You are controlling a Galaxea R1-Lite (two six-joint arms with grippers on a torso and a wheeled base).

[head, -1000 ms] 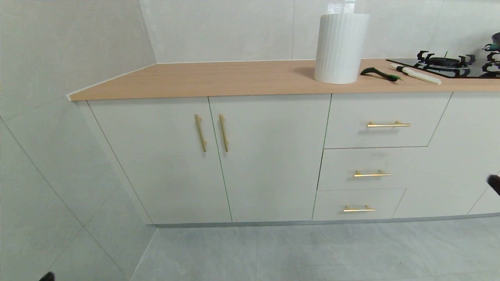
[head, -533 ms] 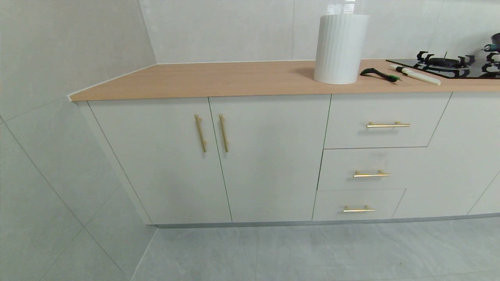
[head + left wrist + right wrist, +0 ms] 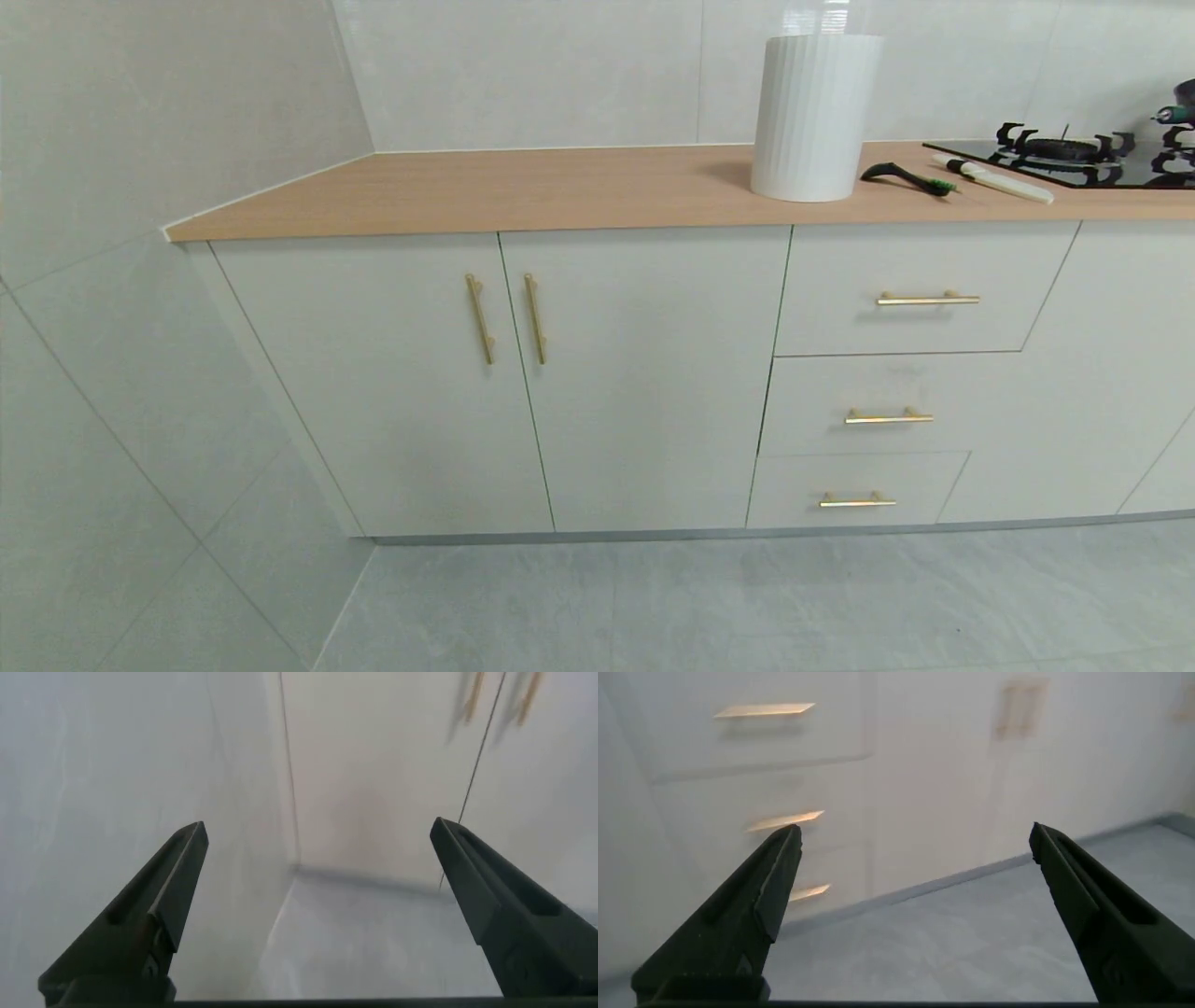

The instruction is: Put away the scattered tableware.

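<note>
Wood-grain laminate countertop [image 3: 523, 191], carrying a tall white ribbed cylindrical container [image 3: 814, 117], taken here as the landmark.

- Item 1: black curved-handled utensil with a green tip [image 3: 910, 176], lying flat just beside the container on its hob side.
- Item 2: pale cream utensil with a dark green-banded handle [image 3: 994, 179], lying beyond Item 1 from the container; possibly a sheathed knife, too small to tell. Its far end is near the edge of the black glass gas hob [image 3: 1074, 154].
- Left gripper [image 3: 318, 831]: jaws spread wide, empty, well below the container's level, facing the floor by the white cabinet doors [image 3: 504, 373].
- Right gripper [image 3: 915, 833]: jaws spread wide, empty, likewise low, facing the white brass-handled drawers [image 3: 924, 289] beneath the container.

Hazards, as judged:
- Neither utensil is collected, and both arms must rise past the countertop lip; a careless lift could catch the drawer handles or the edge.
- Both utensils are thin and flat, so a pinch may skid them toward the hob.
- A reach crowding the container could tip it.
</note>
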